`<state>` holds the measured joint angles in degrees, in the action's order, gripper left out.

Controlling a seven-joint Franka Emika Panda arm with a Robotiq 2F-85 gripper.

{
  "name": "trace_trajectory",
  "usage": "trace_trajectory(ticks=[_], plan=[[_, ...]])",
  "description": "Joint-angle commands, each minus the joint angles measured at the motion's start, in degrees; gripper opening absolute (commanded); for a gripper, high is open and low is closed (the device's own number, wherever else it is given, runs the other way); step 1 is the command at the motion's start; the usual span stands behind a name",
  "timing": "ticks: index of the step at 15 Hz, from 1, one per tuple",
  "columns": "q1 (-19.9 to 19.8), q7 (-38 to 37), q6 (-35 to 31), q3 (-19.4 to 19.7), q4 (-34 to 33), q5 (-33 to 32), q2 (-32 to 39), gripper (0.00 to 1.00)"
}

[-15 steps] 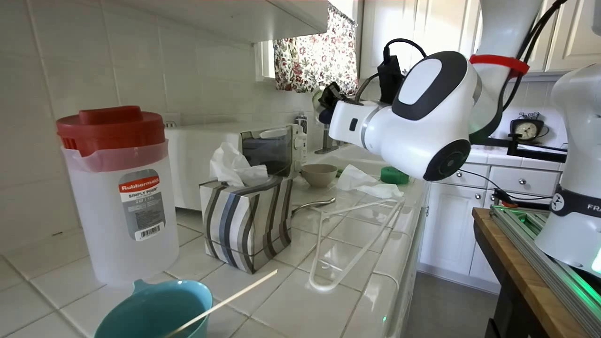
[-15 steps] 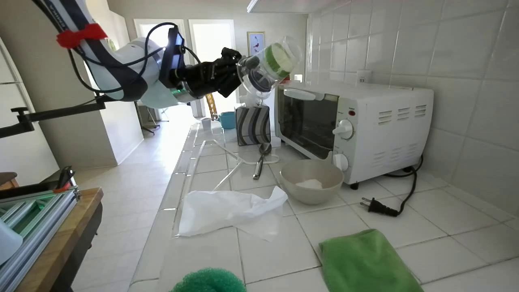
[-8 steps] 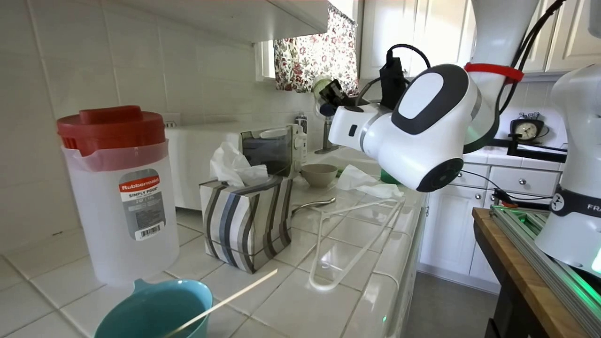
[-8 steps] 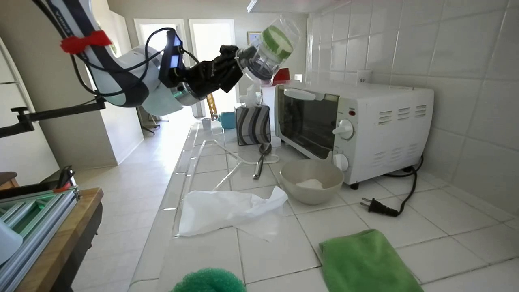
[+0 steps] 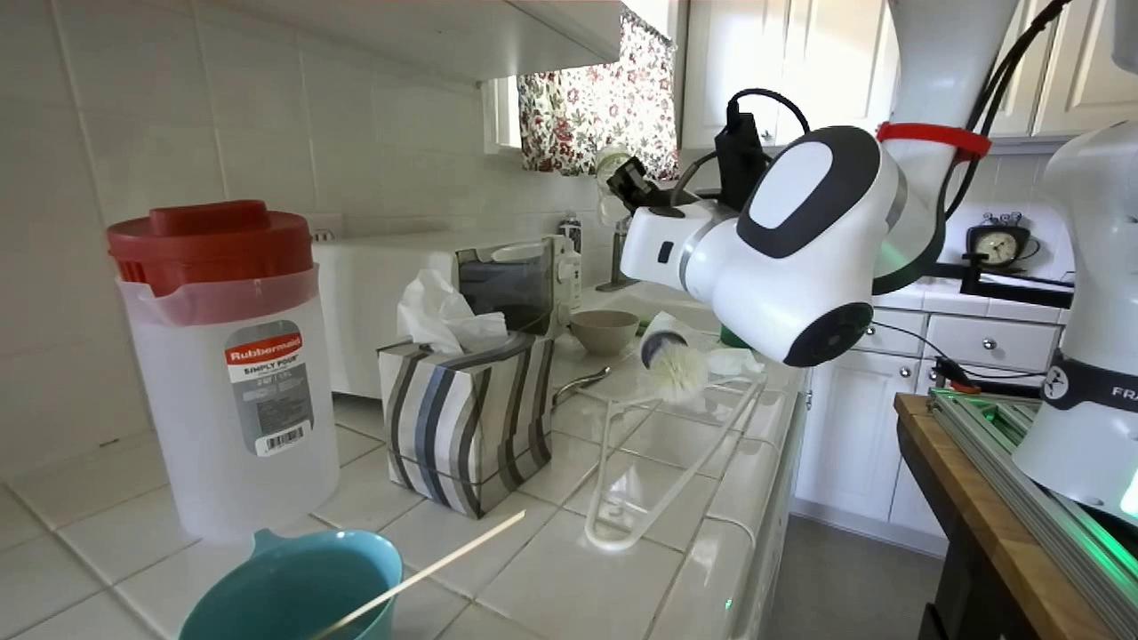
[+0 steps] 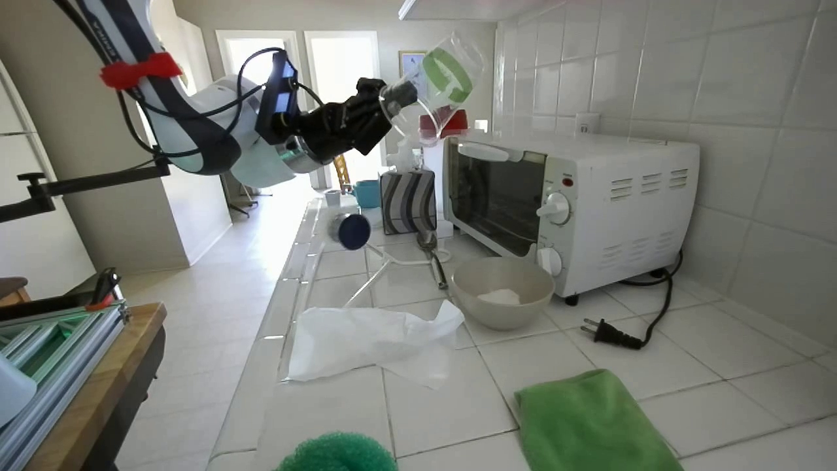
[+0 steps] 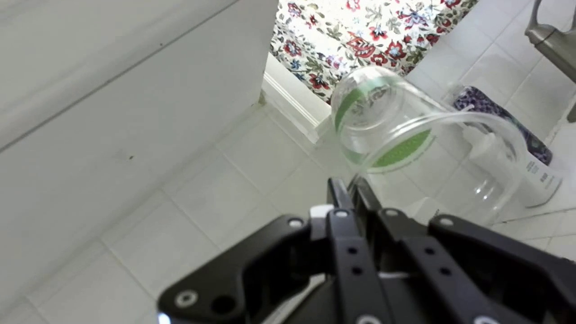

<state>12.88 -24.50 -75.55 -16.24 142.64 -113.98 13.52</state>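
My gripper (image 6: 400,98) is shut on the rim of a clear plastic cup (image 6: 450,77) with a green label. The cup is tilted and held well above the counter, beside the toaster oven. In the wrist view the fingertips pinch the near edge of the cup (image 7: 405,150), which looks hollow with nothing inside. Below, over the clothes hanger (image 5: 645,524), is a blurred roundish object with a navy end (image 6: 353,231) and a pale bristly part (image 5: 680,372). Whether it touches the counter I cannot tell. A metal spoon (image 6: 431,255) lies close by.
Toaster oven (image 6: 569,209), beige bowl (image 6: 500,288), white paper (image 6: 373,340), green cloth (image 6: 592,418) and green scrubber (image 6: 340,454) are on the counter. A striped tissue box (image 5: 467,427), red-lidded pitcher (image 5: 231,382) and teal cup (image 5: 302,587) stand further along. A cabinet (image 5: 444,31) overhangs.
The navy-ended object was inside the cup and has dropped out toward the hanger. The spoon has swung round toward the bowl. The cup first rose and tipped; the arm has since shifted only slightly.
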Motion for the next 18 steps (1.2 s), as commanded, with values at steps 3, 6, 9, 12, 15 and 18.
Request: trace_trajectory(ticks=[3,6,9,12,15,18], plan=[[-0.80,1.22,-7.88,-0.01,-1.83,6.17,-2.61,0.32],[-1.29,0.59,-12.24,0.39,-2.88,9.94,-4.39,0.14],[-1.54,0.39,-13.93,1.00,-3.83,13.02,-5.85,0.02],[-1.45,0.22,-14.76,1.64,-4.23,15.17,-6.89,0.00],[-1.42,0.14,-15.32,2.09,-4.25,16.48,-7.48,0.11],[-1.41,0.18,-15.40,2.40,-4.31,17.35,-7.69,0.40]])
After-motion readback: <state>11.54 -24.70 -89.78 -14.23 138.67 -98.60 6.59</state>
